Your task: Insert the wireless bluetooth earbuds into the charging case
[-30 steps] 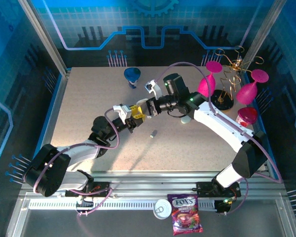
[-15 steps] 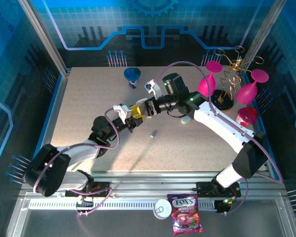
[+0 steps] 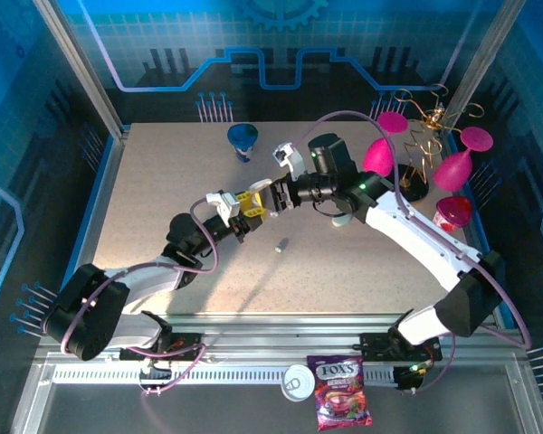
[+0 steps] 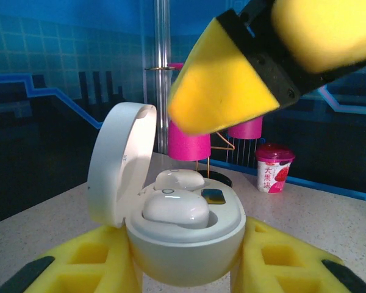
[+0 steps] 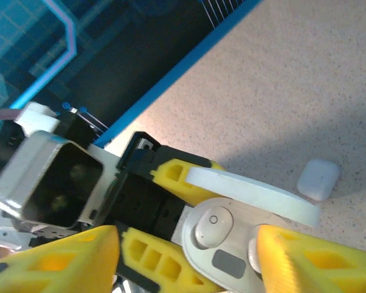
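Note:
The white charging case (image 4: 183, 241) sits between the yellow foam fingers (image 4: 79, 262) of my left gripper (image 4: 183, 268), which is shut on it. Its lid (image 4: 119, 162) stands open to the left. Two glossy white earbuds, one (image 4: 175, 209) in front and one (image 4: 179, 179) behind, lie in its sockets. From above, the right wrist view shows one earbud (image 5: 212, 227) in the case beside the lid (image 5: 250, 194); the other is half hidden under a yellow finger (image 5: 311, 262). My right gripper (image 5: 186, 238) hovers open, fingers straddling the case. Both grippers, left (image 3: 244, 206) and right (image 3: 270, 196), meet mid-table.
A small white rounded piece (image 3: 281, 243) lies on the table just right of the grippers, seen again (image 5: 318, 179) beside the lid. A blue cup (image 3: 243, 138) stands at the back. Pink glasses (image 3: 380, 154) on a wire stand (image 3: 416, 136) and a pink pot (image 3: 453, 212) crowd the right.
The right arm has shifted a little to the right and its wrist has turned above the case. The left arm and the case have stayed still.

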Tool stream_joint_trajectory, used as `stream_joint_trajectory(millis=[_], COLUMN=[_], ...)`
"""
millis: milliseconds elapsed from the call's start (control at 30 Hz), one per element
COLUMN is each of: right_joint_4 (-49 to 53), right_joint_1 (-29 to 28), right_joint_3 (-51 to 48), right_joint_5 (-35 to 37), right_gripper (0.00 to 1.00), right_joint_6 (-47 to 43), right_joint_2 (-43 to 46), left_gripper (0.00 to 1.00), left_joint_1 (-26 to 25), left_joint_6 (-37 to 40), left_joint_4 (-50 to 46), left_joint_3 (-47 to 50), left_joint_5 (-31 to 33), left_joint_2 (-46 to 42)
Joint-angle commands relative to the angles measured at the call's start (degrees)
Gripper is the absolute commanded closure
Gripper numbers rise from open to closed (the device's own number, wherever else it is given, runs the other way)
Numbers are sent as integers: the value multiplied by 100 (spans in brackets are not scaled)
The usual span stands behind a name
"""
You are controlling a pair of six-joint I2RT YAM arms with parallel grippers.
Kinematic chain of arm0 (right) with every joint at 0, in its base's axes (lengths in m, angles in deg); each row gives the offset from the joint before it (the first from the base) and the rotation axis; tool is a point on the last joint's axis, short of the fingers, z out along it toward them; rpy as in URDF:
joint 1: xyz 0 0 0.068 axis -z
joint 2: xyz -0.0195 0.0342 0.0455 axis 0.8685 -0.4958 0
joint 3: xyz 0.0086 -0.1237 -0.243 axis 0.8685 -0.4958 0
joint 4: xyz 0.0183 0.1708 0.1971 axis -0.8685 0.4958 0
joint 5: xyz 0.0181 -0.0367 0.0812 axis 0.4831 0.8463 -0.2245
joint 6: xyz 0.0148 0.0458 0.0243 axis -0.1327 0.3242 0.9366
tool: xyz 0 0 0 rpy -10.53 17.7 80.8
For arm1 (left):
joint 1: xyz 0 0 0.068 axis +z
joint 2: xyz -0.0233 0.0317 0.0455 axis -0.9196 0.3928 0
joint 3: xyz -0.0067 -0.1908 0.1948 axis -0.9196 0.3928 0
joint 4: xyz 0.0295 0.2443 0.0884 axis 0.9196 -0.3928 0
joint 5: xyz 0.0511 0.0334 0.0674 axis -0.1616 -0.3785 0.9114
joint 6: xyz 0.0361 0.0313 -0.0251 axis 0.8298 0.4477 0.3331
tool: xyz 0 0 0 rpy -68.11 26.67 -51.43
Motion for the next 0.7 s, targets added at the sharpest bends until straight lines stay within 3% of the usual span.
stream_joint_trajectory(millis=[0, 200, 300, 533, 667], right_joint_4=[-628, -184, 135, 341, 647], right_joint_1=[93, 207, 244, 227, 241], right_joint_3=[-145, 234, 476, 527, 448], right_joint_5=[-102, 143, 156, -776, -759], right_gripper=[29, 26, 30, 41, 43], right_joint_6=[-22, 24, 64, -233, -582], right_joint_2=[288, -85, -343, -489, -341], left_gripper=[73, 73, 73, 73, 73], left_joint_1=[-22, -21, -19, -19, -18], left_joint_6=[236, 170, 109, 113, 175], left_joint_4=[268, 323, 326, -59, -223], left_joint_3=[8, -8, 2, 39, 9], left_joint_5=[-384, -867, -959, -371, -163], left_joint_2=[32, 61, 36, -111, -168])
